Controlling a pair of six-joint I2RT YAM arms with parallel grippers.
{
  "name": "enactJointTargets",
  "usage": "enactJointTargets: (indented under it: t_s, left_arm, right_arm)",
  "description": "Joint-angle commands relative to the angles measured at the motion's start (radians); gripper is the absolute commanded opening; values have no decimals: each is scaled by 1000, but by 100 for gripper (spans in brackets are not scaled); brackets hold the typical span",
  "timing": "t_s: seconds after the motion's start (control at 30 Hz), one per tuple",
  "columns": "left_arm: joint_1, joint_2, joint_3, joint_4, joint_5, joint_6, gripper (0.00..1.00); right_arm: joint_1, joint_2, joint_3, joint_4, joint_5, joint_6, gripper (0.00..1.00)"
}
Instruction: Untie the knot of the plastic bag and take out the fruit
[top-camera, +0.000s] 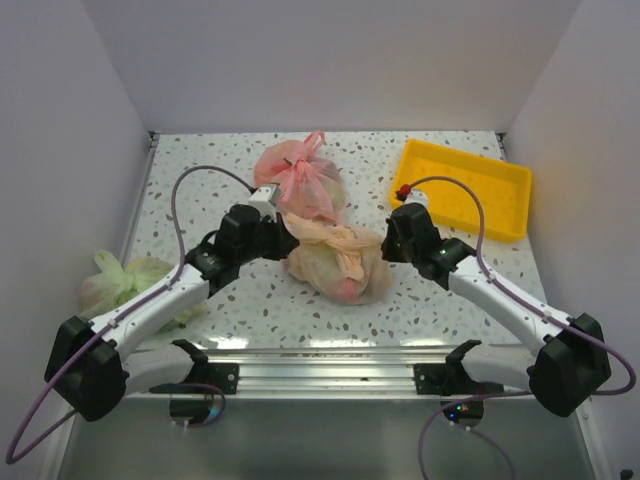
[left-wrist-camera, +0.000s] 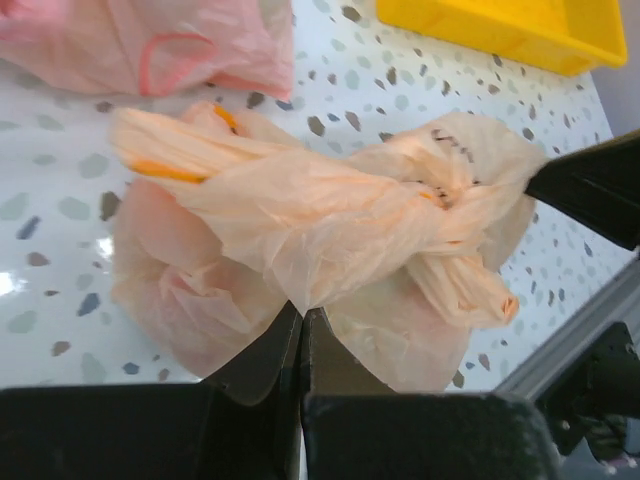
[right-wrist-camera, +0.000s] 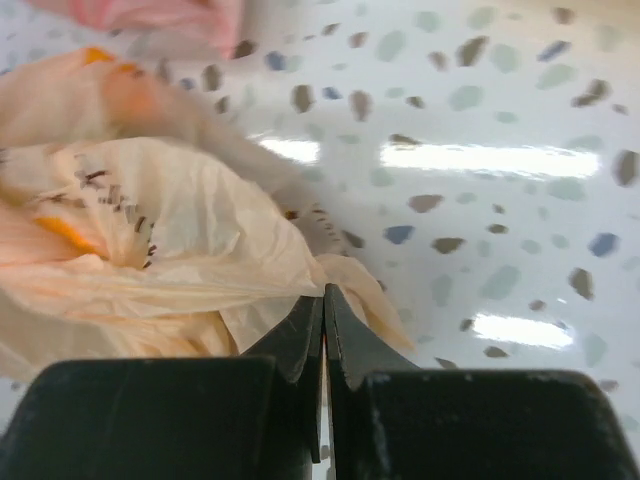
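Note:
The pale peach-orange plastic bag (top-camera: 335, 265) lies at the middle of the table with its knot (left-wrist-camera: 438, 192) of twisted film handles on top. My left gripper (left-wrist-camera: 302, 310) is at the bag's left end, shut with a fold of film pinched at its tips. My right gripper (right-wrist-camera: 323, 291) is at the right end, also shut, with a corner of the bag's film (right-wrist-camera: 200, 230) caught between its jaws. In the top view the left gripper (top-camera: 288, 237) and right gripper (top-camera: 386, 245) flank the bag. The fruit is mostly hidden; a reddish shape (top-camera: 346, 290) shows through the film.
A smaller pink knotted bag (top-camera: 300, 180) lies just behind the peach bag. A yellow tray (top-camera: 500, 212) stands at the back right. A pale green bag (top-camera: 125, 280) sits by the left wall, beside the left arm.

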Motion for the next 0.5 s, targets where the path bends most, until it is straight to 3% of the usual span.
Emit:
enactJointTargets:
  t_s: [0.0,0.13,0.2,0.3,0.37,0.47]
  left_arm:
    - [74,-36,72,-153,-146,83,0]
    - [146,-71,68,-196,-148,132,0]
    - [147,-79,69,-194,-116,160,0]
    - [145,-85,54,-141,34,169,0]
    - [140,-77,59,-136,97,169,0]
    - [137,-82,77,-159,105,161,0]
  right_arm:
    - [-67,-41,7,-185,212,84,0]
    - [-70,-90,20,-188,195,58,0]
    - [-67,-114,42,-131,41,-12,0]
    - [-39,-127,89,-111,-49,-141,24]
    - [25,-122,159,-129,-48,-242,48]
    - [120,-79,257,-163,-51,-360,65]
